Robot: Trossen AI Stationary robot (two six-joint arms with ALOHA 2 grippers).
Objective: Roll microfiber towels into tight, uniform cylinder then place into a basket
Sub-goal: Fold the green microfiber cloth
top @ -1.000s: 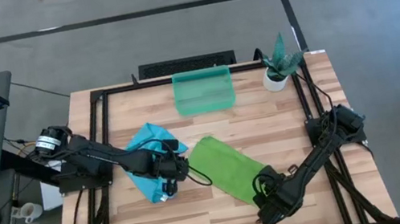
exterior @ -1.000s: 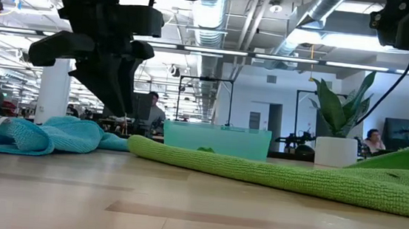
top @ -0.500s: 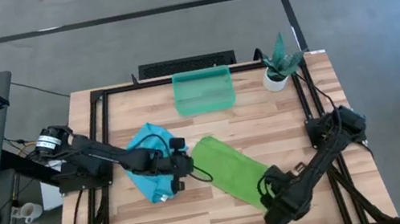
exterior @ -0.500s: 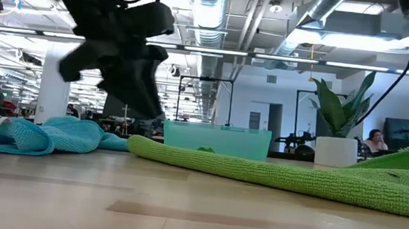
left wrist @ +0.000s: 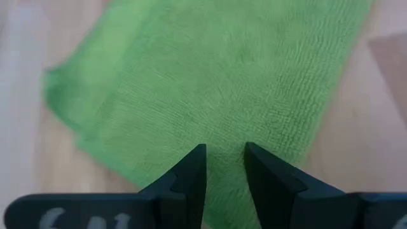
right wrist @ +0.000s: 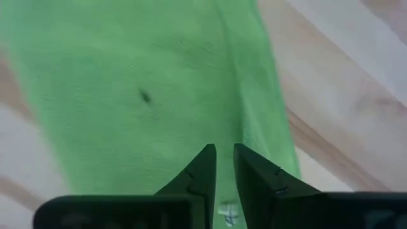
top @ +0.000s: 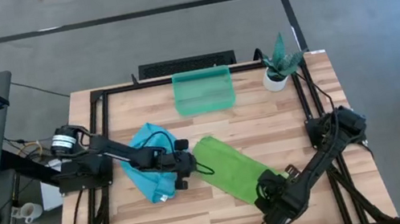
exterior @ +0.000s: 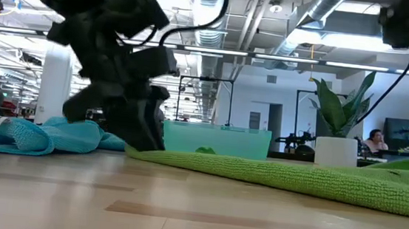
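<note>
1. Green towel (top: 230, 169) lies flat and folded into a strip, diagonal across mid bench (top: 211, 126), not yet rolled. Blue towel (top: 151, 162) is crumpled just beside it on the left arm's side, partly under that arm. Basket (top: 202, 91) sits at the far edge, well apart from both, apparently w/ nothing in it.
2. Left hand (top: 190, 163) is at the strip's upper-left end, low over the cloth. Left wrist view shows its fingers (left wrist: 191, 175) a narrow gap apart w/ nothing between them, just above the green pile.
3. Right hand (top: 267, 197) is at the opposite, near end. Its fingers (right wrist: 202, 166) stand nearly together; cloth pinched between them.
4. Risks, as I judge them: w/ a gap this narrow the left hand may only skim the pile and miss the edge, so the roll never starts.
5. If the two ends are pulled unevenly, the strip skews and the cylinder comes out coned or loose.
6. Left arm lies over the blue towel; a sweep could drag it into the green one.
</note>
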